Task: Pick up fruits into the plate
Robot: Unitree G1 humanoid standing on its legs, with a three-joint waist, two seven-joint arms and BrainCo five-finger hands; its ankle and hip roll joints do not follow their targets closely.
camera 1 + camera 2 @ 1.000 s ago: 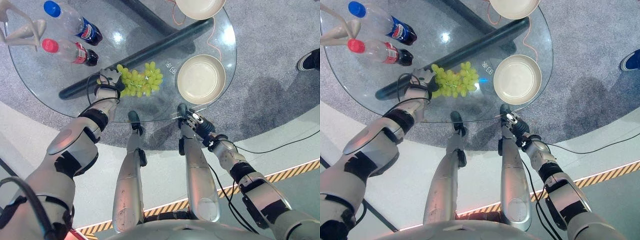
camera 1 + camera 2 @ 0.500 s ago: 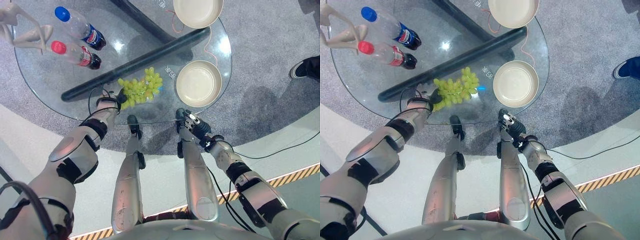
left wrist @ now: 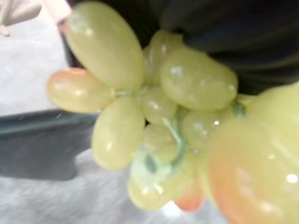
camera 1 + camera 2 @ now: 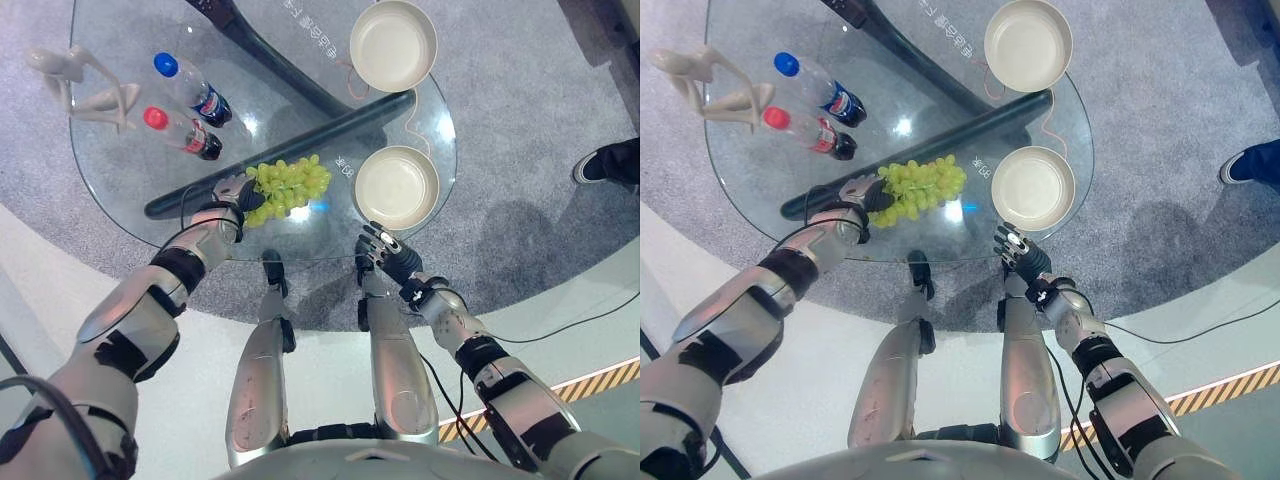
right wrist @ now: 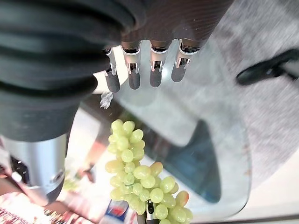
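Nearest, the right hand (image 4: 1018, 250) hangs at the near rim of the round glass counter (image 4: 120, 190), its silver, dark-tipped fingers (image 5: 134, 74) straight and relaxed in a row, holding nothing. Just past the rim, the left hand (image 4: 232, 191) is at the near-left end of a bunch of green grapes (image 4: 288, 186); its fingers are closed on the fruit and grip it. The grapes are smooth, glossy ovals, pale yellow-green with a few blushed orange, and the bunch is held above the clear glass just left of the nearer plate (image 4: 396, 187), a shallow, round, cream dish, not in it. Under the glass, a dark tubular bar (image 4: 290, 150) slants across. Farther left stand two clear plastic bottles, one red-capped (image 4: 182, 134), one blue-capped (image 4: 192, 87), beside a pale, slender figurine (image 4: 82, 82). A second cream plate (image 4: 393, 46) sits at the right edge, beyond the first.
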